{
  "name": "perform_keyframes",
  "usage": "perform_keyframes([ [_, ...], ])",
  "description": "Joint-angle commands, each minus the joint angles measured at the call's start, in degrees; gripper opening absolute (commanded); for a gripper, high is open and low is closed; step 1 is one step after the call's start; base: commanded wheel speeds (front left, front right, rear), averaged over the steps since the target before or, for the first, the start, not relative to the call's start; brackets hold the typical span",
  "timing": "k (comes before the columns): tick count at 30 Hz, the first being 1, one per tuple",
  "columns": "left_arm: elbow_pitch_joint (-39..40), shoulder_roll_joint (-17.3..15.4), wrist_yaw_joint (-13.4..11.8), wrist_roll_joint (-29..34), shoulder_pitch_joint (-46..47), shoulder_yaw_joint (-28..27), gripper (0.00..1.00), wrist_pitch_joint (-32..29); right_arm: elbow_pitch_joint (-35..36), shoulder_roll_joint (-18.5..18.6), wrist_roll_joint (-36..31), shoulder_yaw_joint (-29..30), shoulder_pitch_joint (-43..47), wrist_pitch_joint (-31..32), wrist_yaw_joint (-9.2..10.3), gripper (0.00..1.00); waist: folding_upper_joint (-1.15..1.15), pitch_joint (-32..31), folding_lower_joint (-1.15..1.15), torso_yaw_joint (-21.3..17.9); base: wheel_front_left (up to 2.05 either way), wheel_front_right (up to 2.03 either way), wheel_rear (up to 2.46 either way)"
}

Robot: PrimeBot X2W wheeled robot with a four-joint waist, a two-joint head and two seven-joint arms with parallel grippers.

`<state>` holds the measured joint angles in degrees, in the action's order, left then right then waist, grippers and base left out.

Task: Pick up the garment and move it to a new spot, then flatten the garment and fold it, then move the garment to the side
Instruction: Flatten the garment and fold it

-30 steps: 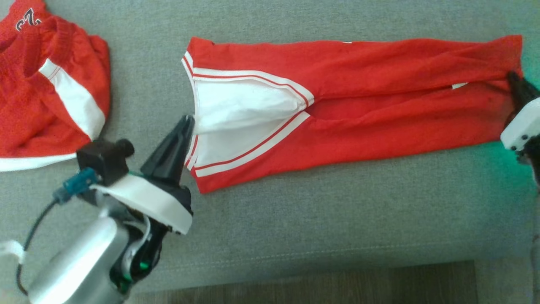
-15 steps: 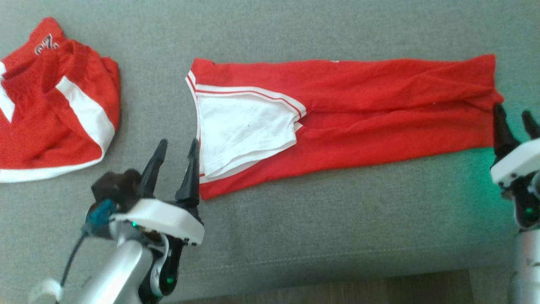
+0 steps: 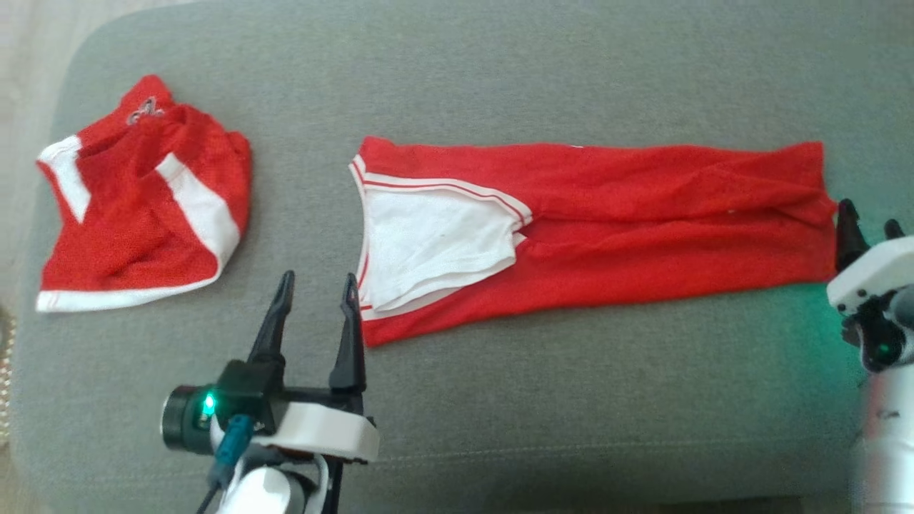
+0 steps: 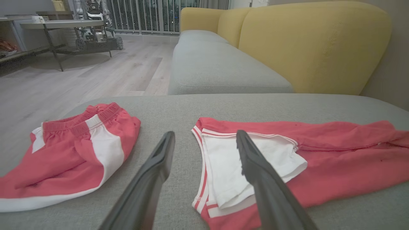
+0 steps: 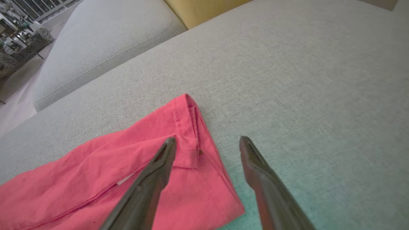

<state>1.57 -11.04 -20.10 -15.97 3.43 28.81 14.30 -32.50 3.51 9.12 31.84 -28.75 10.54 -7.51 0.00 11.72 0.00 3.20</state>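
Observation:
The garment [image 3: 607, 235] is a long red piece with a white, red-striped panel at its left end. It lies flat on the grey cushion [image 3: 571, 400], folded lengthwise. My left gripper [image 3: 318, 278] stands open just left of the garment's near left corner, with nothing between its fingers. In the left wrist view the open left gripper [image 4: 205, 133] points at the white panel of the garment [image 4: 335, 159]. My right gripper [image 3: 869, 215] is open at the garment's right end. The right wrist view has the open right gripper [image 5: 207, 138] over the hem corner of the garment [image 5: 96, 172].
A second pair of red and white shorts [image 3: 136, 214] lies bunched at the cushion's left end. Behind the cushion stand a yellow backrest [image 4: 313, 41] and another grey seat [image 4: 217, 67]. Pale wood floor [image 4: 80, 76] lies to the left.
Both grippers were shut on the garment's two ends; they have opened, let go and drawn back a little. The garment now lies loose. The head camera has also shifted.

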Motion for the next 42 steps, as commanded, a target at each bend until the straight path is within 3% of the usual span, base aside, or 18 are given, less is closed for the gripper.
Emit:
perform_keyframes([
  [1, 1.8, 0.3, 0.4, 1.1, 1.1, -2.4, 1.00, 0.7, 0.1, 0.5, -1.9, -0.5, -3.3, 0.0, 0.02, 1.00, 0.00, -0.5, 0.00, 1.2, 0.00, 0.00, 0.00],
  [14, 1.4, 4.8, 4.8, 5.1, 0.4, -5.2, 1.00, 0.7, -13.3, 4.3, -18.9, 8.9, -11.3, 2.0, 0.02, 1.00, 0.00, 1.8, 0.00, 5.1, 0.00, 0.00, 0.00],
  [25, 0.9, 6.7, 6.5, 6.9, 0.1, -7.3, 1.00, 0.7, -20.4, 3.7, -19.9, 6.2, -12.4, 8.0, 0.02, 0.98, 0.00, 1.5, 0.00, 4.8, 0.00, 0.00, 0.00],
  [26, 0.9, 6.8, 6.6, 7.0, 0.0, -7.6, 1.00, 0.7, -20.7, 3.8, -19.5, 6.0, -12.3, 8.1, 0.02, 0.86, 0.00, 1.4, 0.00, 4.7, 0.00, 0.00, 0.00],
  [28, 0.9, 7.0, 6.9, 7.2, -0.1, -8.0, 1.00, 0.7, -21.1, 4.1, -18.9, 5.3, -12.0, 7.8, 0.02, 0.16, 0.00, 1.1, 0.00, 4.3, 0.00, 0.00, 0.00],
  [29, 1.0, 7.1, 7.0, 7.3, -0.2, -8.2, 1.00, 0.7, -21.3, 4.3, -18.7, 4.9, -11.9, 7.5, 0.02, 0.00, 0.00, 1.0, 0.00, 4.1, 0.00, 0.00, 0.00],
  [37, 1.3, 7.5, 7.6, 8.5, -0.9, -10.0, 1.00, 0.7, -17.5, 8.4, -19.7, 2.4, -11.6, 2.2, 0.02, 0.00, 0.00, -0.2, 0.00, 1.5, 0.00, 0.00, 0.00],
  [42, 1.3, 7.7, 8.0, 9.0, -1.6, -10.9, 1.00, 0.7, -10.7, 10.7, -20.6, -0.3, -12.5, 1.7, 0.02, 0.00, 0.00, -0.7, 0.00, -0.8, 0.00, 0.00, 0.00],
])
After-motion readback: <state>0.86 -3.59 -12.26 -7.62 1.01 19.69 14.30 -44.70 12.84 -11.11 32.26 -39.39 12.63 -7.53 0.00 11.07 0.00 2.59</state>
